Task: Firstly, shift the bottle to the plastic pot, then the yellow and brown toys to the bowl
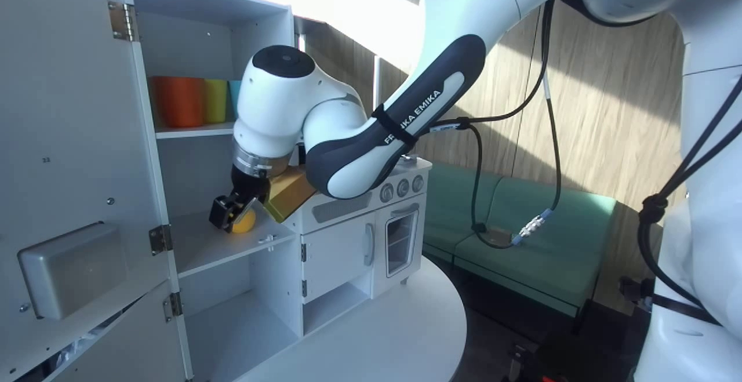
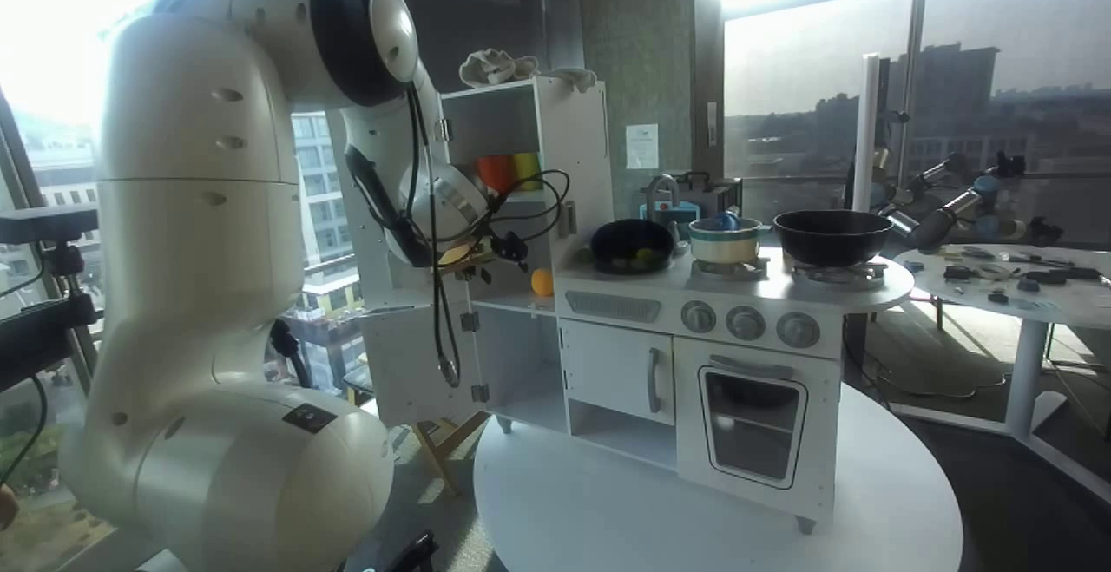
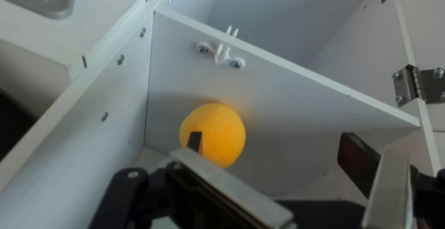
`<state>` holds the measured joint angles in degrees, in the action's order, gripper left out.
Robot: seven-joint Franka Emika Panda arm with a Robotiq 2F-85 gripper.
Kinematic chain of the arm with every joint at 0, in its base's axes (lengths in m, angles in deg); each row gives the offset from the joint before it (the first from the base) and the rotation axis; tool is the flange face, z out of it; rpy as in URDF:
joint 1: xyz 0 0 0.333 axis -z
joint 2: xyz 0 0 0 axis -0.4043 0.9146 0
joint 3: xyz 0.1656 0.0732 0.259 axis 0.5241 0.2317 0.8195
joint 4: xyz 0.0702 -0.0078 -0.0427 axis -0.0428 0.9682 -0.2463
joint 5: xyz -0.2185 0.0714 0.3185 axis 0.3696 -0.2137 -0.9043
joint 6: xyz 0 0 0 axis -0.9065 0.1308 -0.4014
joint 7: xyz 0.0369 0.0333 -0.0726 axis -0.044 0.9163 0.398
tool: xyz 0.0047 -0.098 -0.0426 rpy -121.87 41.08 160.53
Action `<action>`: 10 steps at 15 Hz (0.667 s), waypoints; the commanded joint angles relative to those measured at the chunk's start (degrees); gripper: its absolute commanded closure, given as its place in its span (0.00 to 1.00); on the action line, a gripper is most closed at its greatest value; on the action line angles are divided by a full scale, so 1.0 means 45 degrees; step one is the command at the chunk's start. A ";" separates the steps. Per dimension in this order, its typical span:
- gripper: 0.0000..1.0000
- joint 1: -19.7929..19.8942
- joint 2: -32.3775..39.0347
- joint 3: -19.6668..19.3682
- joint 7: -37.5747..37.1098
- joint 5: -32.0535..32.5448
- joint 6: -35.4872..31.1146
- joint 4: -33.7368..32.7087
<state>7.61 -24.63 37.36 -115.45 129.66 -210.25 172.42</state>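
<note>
Because the white play kitchen (image 2: 621, 372) opens at one side into a tall, deep cabinet (image 1: 197, 167), I have the arm (image 1: 406, 115) bent with its wrist aimed down, presumably to fit inside. The gripper (image 3: 272, 138) is over a shelf (image 3: 285, 117), its fingers wide apart with nothing clamped, which suits a pick not yet made. A wide black pan (image 2: 831, 238) stands at the far end of the counter (image 2: 777, 281), so I take the smaller dark bowl (image 2: 632, 246) nearest the cabinet as the goal; it seems tipped, its contents too dim to name. Between them the plastic pot (image 2: 725, 246) is upright, its rim hemming in a blue thing I read as the bottle (image 2: 727, 220); that step looks done. The yellow toy (image 3: 222, 135) rests on the shelf near the side wall (image 3: 128, 90), partly hidden by one finger in the wrist view rather than centred, so I'd shift across before closing, lest a fingertip push it into the corner. The brown toy I can't find.
</note>
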 commanded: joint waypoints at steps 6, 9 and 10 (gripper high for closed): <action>0.00 0.0053 0.2154 -0.1858 -0.4682 0.5285 -0.3478 -0.2683; 0.00 0.0173 0.2853 -0.2122 -0.5537 0.5691 -0.4163 -0.3201; 0.00 0.0164 0.2986 -0.2138 -0.5638 0.5768 -0.4326 -0.3345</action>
<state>8.23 -14.89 28.56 -137.10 153.33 -226.35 161.57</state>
